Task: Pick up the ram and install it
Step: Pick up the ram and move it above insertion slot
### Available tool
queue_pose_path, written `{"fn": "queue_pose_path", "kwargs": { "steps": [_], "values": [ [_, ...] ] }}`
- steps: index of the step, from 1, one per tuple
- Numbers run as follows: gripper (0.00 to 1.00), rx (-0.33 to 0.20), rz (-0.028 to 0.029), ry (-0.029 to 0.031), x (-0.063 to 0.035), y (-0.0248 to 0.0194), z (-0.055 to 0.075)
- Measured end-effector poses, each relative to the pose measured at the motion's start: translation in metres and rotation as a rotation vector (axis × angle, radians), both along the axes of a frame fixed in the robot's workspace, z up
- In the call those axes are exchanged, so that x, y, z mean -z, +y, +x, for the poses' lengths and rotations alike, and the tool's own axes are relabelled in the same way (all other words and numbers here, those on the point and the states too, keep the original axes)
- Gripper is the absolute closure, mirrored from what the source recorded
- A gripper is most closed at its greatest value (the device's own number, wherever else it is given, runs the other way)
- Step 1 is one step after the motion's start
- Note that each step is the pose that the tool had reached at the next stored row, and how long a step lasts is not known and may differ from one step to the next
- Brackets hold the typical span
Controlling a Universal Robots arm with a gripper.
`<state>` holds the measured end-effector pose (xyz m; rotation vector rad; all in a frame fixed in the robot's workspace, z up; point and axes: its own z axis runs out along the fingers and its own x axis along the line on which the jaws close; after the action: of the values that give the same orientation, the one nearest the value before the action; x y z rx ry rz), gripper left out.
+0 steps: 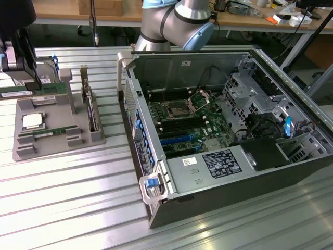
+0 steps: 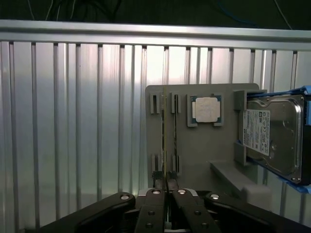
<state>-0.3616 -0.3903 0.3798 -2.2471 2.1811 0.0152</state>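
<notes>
At the exterior view's left, over the far part of the grey tray (image 1: 57, 148), the gripper (image 1: 35, 86) is closed on the ram (image 1: 49, 89); the green stick lies level and on edge between the fingers, with its ends reaching out to either side. In the wrist view the gripper (image 2: 167, 187) shows its two fingers pressed close together, and the ram (image 2: 165, 136) runs edge-on away from them as a thin line over the tray (image 2: 204, 145).

On the tray a silver CPU (image 1: 32, 121) sits in its square pocket; a spare stick (image 1: 49, 133) lies flat in a slot just nearer the camera; a hard drive (image 1: 91, 112) lies at the tray's far side. The wrist view has the CPU (image 2: 206, 109) beside the ram's line and the hard drive (image 2: 274, 136), with its white label, at the tray's far side in blue clips.

The open computer case (image 1: 234, 130) lies well apart from the tray, towards the exterior view's right, its motherboard (image 1: 192, 125) facing up; the arm (image 1: 177, 21) rises behind it; everything rests on a ribbed metal table (image 1: 67, 208).
</notes>
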Motion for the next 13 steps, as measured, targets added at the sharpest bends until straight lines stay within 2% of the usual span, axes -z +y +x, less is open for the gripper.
{"fn": "queue_pose_path", "kwargs": {
  "steps": [6, 13],
  "values": [
    [0.88, 0.000, 0.0014, 0.0000, -0.0092, 0.0000, 0.000],
    [0.88, 0.000, 0.0019, -0.0001, -0.0158, 0.0000, 0.000]
  ]
}}
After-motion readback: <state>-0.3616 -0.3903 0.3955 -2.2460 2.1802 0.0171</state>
